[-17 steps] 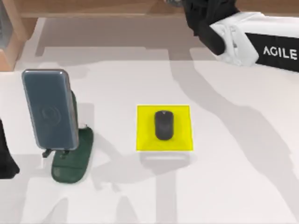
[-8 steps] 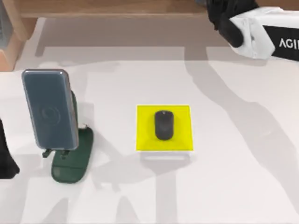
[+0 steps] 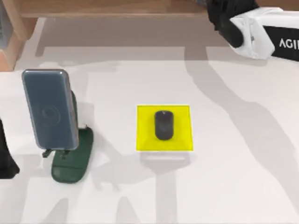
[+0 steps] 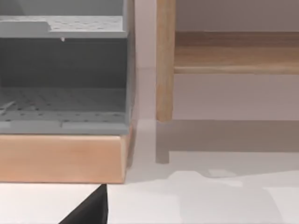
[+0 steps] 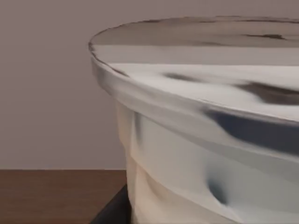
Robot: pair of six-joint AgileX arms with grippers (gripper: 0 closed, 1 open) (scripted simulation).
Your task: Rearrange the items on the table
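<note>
Mouse point(image 3: 163, 125) centred on yellow pad point(image 3: 142, 140), phone point(image 3: 50, 109) propped left; bare table point(image 3: 243, 177) lower right. Gripper openings: cannot tell.

White table point(image 3: 233, 177): green stand point(image 3: 70, 161) left, yellow pad point(image 3: 180, 137) centre.

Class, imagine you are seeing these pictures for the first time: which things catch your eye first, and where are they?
The bright yellow square pad near the table's middle stands out first, with the small black oval computer mouse lying on it. At the left, the grey-blue rounded-rectangle phone leans propped on a dark green stand. The white right arm reaches in at the far right corner.
</note>
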